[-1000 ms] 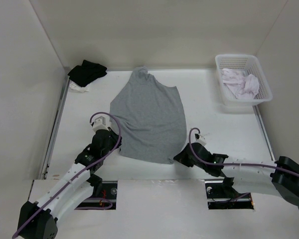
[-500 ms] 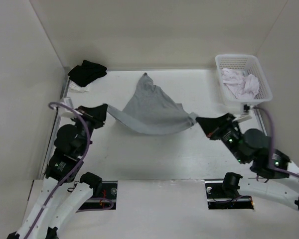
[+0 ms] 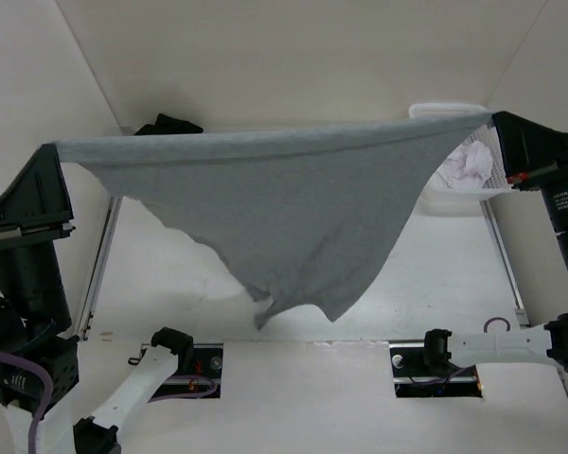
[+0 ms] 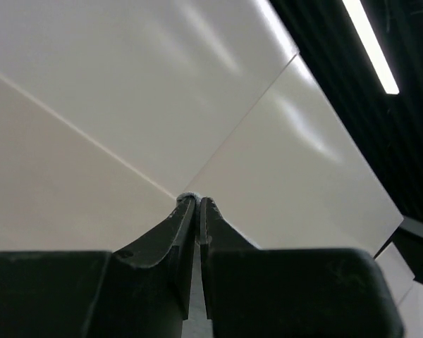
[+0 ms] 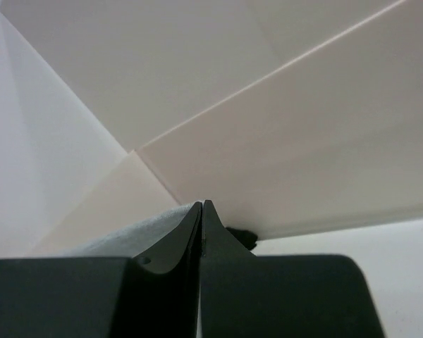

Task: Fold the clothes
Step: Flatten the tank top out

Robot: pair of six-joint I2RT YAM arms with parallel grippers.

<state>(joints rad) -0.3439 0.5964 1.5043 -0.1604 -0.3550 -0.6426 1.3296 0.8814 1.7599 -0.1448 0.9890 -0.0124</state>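
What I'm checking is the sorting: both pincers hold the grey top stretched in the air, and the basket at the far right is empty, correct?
Not quite. The basket is not empty: a pale cloth lies in it, as the top external view shows. The rest holds: the left pincer and right pincer hold the grey top stretched in the air.

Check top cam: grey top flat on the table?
No, the grey top hangs stretched in the air between left gripper and right gripper.
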